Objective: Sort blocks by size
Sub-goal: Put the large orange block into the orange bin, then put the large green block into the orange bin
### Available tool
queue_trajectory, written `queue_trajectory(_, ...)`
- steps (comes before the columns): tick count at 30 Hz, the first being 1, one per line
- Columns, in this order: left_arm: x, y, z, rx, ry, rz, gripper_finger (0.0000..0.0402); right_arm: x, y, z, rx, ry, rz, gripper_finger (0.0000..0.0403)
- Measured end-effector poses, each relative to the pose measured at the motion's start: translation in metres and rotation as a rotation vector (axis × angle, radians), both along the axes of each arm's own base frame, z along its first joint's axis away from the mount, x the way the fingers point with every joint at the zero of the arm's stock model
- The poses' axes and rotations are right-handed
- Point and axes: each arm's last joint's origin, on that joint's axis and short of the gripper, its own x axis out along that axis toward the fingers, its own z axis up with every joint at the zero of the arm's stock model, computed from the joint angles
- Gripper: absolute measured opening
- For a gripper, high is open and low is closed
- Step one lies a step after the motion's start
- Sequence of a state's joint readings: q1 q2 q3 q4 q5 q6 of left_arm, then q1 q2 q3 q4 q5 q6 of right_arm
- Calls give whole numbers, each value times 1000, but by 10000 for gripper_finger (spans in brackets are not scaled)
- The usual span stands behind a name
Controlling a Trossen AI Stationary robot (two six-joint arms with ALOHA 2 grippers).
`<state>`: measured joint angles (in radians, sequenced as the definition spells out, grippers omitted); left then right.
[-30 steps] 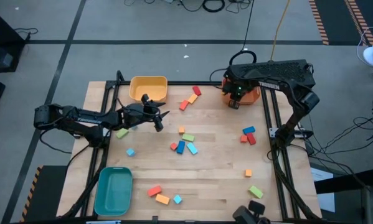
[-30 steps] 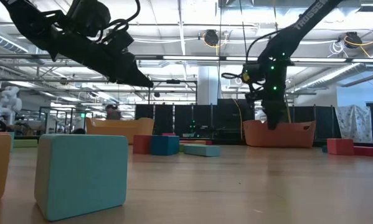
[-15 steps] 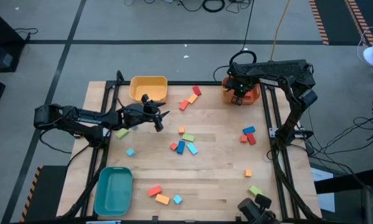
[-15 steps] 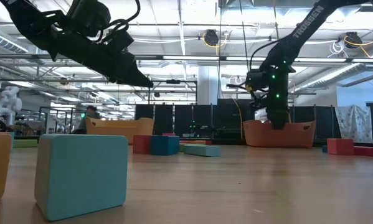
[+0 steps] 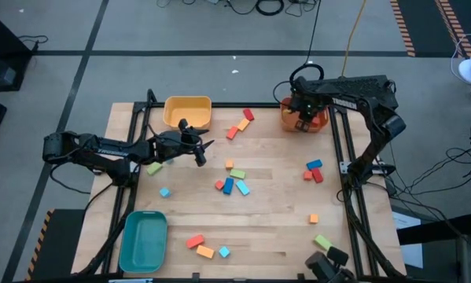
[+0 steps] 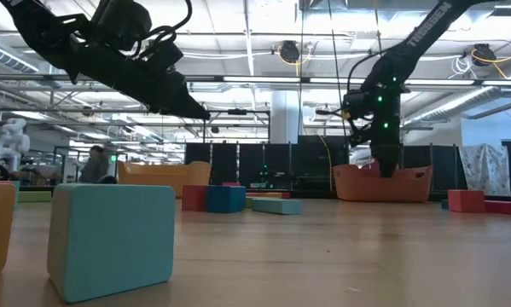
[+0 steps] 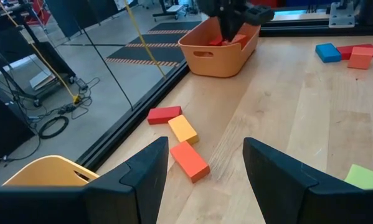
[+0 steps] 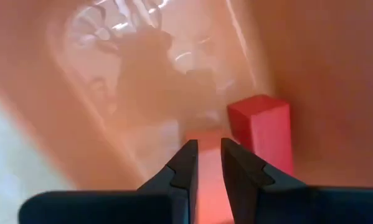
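Right gripper [image 8: 205, 163] is down inside the orange plastic bin [image 5: 318, 119] at the table's one o'clock corner, fingers nearly pressed together, holding a block; a red rectangular block [image 8: 264, 130] stands upright beside them. Left gripper [image 7: 205, 163] hovers spread at ten o'clock.

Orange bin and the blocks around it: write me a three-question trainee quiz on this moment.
1. True or false: the right gripper is down inside the orange bin.
2. Which bin lies nearest the left gripper? A) teal bin B) yellow bin C) orange bin
3. Fill in: the left wrist view shows the left jaws standing ____, with nothing between them.

Key: 1 true; 2 B; 3 open.
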<state>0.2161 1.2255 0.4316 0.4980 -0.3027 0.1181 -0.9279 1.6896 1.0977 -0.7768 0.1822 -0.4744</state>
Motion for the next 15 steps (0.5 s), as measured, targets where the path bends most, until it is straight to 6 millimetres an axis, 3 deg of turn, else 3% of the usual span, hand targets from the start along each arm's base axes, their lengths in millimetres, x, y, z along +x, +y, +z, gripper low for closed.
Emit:
queue_trajectory(6, 0, 0, -1, -8, 8, 2, 210, -10, 14, 13, 31, 88, -3, 54)
queue_trajectory(15, 0, -1, -2, -31, 3, 6, 210, -21, 3, 6, 28, 141, -64, 54)
